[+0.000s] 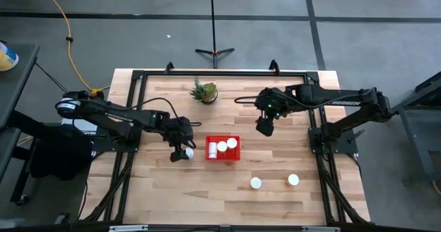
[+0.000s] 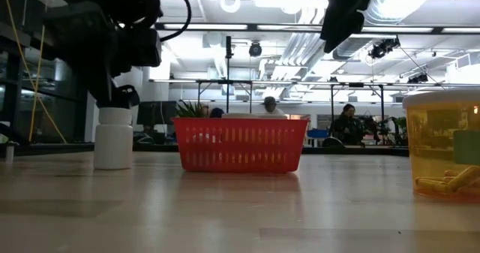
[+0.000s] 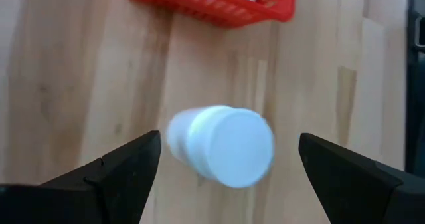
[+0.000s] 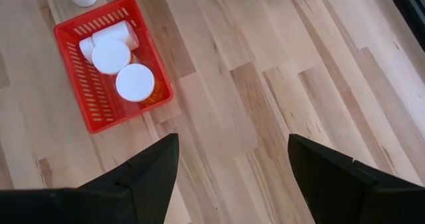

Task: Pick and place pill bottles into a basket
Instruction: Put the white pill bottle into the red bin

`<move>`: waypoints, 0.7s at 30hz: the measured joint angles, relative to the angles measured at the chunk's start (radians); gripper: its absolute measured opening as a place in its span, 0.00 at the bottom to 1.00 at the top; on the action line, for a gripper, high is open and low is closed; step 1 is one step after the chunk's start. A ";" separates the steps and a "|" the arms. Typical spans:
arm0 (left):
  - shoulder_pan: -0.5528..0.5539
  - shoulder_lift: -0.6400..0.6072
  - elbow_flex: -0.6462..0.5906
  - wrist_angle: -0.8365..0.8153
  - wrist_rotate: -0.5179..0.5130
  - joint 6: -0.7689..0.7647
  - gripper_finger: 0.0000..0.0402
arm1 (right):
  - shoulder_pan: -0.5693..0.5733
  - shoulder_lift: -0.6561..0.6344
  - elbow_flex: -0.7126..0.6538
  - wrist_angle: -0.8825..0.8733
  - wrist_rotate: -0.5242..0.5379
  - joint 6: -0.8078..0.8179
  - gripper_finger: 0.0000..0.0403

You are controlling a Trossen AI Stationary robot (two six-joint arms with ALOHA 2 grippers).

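Note:
A white pill bottle (image 3: 222, 144) stands upright on its base on the wooden table, just left of the red basket (image 1: 222, 157). My left gripper (image 1: 180, 149) is open above it, its fingers (image 3: 126, 171) wide apart on either side of the bottle and not touching it. The basket (image 4: 80, 108) holds three white-capped bottles (image 4: 111, 56). Two more bottles stand near the front right: a white one (image 1: 255, 183) and an orange-bodied one (image 1: 293, 180). My right gripper (image 1: 265, 125) is open and empty, raised to the right of the basket.
A small spiky green potted plant (image 1: 204, 91) stands at the far middle of the table. In the low view the orange bottle (image 2: 446, 148) stands close to the camera at the right. Bare wood lies between the basket and the front edge.

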 joint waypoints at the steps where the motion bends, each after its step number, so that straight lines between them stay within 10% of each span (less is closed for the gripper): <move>1: -0.013 0.000 0.000 0.006 0.002 -0.011 0.98 | 0.000 0.000 0.000 0.000 0.001 -0.001 0.68; 21: -0.084 0.011 0.000 0.041 -0.161 -0.044 0.98 | 0.000 0.000 0.000 0.002 0.010 -0.006 0.68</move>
